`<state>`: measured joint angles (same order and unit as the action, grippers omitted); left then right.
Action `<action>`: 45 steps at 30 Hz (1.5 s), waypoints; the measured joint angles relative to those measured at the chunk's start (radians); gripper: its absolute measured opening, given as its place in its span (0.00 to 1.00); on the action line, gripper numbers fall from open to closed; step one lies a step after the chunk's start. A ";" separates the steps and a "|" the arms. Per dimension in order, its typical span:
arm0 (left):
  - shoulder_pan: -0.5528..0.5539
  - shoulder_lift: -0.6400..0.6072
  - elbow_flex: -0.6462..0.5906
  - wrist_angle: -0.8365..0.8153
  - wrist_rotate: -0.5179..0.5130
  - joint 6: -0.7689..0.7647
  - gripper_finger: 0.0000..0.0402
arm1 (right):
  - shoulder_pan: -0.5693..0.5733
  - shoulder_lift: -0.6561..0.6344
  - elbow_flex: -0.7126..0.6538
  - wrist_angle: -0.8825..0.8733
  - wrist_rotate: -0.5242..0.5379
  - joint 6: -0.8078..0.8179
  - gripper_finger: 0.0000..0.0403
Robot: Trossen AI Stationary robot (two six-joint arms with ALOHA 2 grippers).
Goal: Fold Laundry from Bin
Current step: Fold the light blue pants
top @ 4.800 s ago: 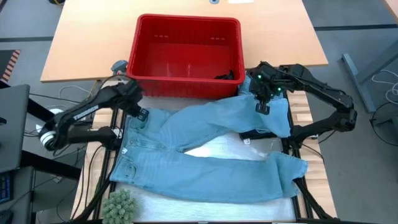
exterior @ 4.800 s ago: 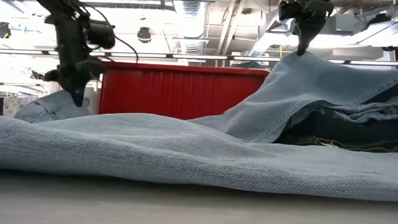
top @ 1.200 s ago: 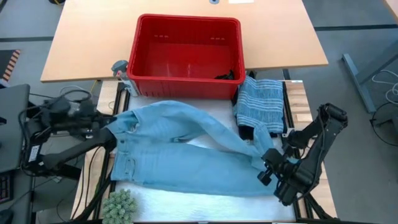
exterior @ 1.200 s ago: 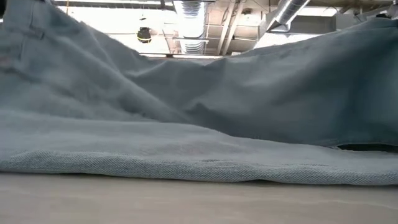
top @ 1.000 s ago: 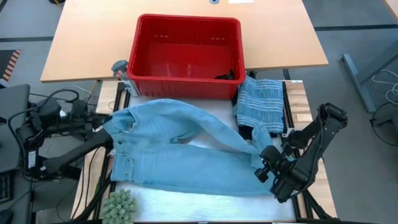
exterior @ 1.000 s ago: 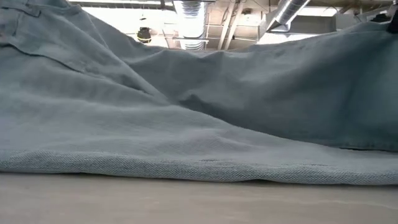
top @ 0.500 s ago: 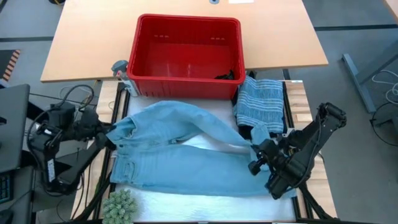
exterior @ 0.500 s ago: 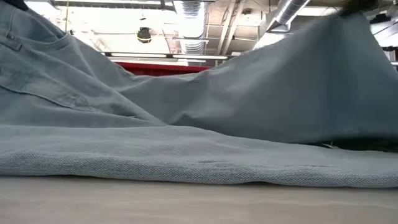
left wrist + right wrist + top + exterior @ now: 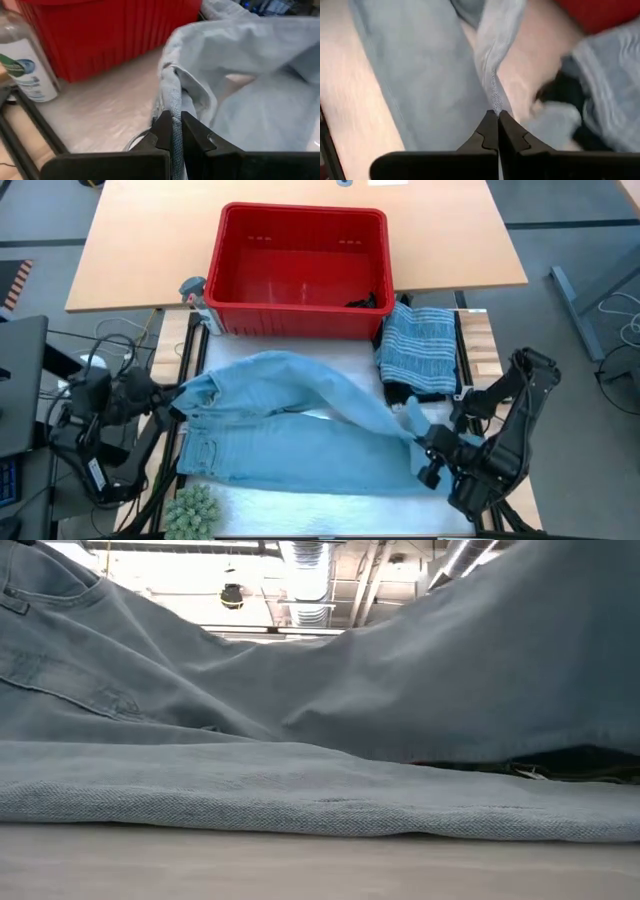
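Observation:
Light blue jeans [image 9: 290, 435], part of the laundry, lie spread across the table in front of the red bin [image 9: 300, 265]. My left gripper [image 9: 172, 397] is shut on their waist end at the table's left edge. My right gripper [image 9: 424, 448] is shut on a leg end near the right front. That leg rises high on the right in the low view, as lifted cloth [image 9: 500, 660]. A folded grey-blue striped cloth [image 9: 418, 348] lies on a dark garment [image 9: 405, 392] right of the bin. My left gripper pinches the jeans' waistband edge [image 9: 171, 102] between its two fingers. The fingers come from the table's left, slanting down. The waist corner is raised off the table, and the rest of the jeans trails away onto it. My right gripper pinches a bunched edge of the jeans' leg [image 9: 493, 100] between its fingertips [image 9: 490, 131]. It comes from the near right, slanting down. That end is lifted and the leg slopes back down toward the table's middle.
A clear bottle with a white label [image 9: 22, 65] stands at the bin's left near corner [image 9: 192, 288]. A green spiky ball [image 9: 195, 510] sits at the table's near left corner. A dark scrap lies inside the bin [image 9: 368, 302]. A wooden tabletop [image 9: 130, 250] lies under and behind the bin.
My right gripper has moved toward the near edge with the leg end, so the cloth on the right of the low view looks taller. My left arm has swung about, and its gripper has drawn the waist corner a little toward the near edge and higher. Both grippers have stayed shut.

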<state>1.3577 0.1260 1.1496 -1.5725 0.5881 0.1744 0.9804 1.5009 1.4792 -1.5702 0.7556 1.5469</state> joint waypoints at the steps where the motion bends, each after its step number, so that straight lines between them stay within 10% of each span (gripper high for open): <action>1: 0.008 -0.017 0.000 0.001 -0.003 -0.001 0.00 | 0.010 0.005 -0.015 0.000 -0.014 0.030 0.05; 17: 0.039 -0.063 0.000 0.001 0.071 -0.022 0.00 | 0.147 0.156 -0.259 -0.001 -0.394 0.516 0.05; 37: 0.099 -0.123 -0.024 0.002 0.338 -0.028 0.02 | 0.126 0.174 -0.261 -0.001 -0.376 0.521 0.05; 45: 0.106 -0.017 -0.006 0.015 0.224 -0.044 0.03 | 0.080 0.162 -0.255 -0.001 -0.285 0.475 0.05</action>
<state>1.4635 0.1088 1.1434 -1.5580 0.8124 0.1304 1.0607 1.6625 1.2240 -1.5712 0.4709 2.0215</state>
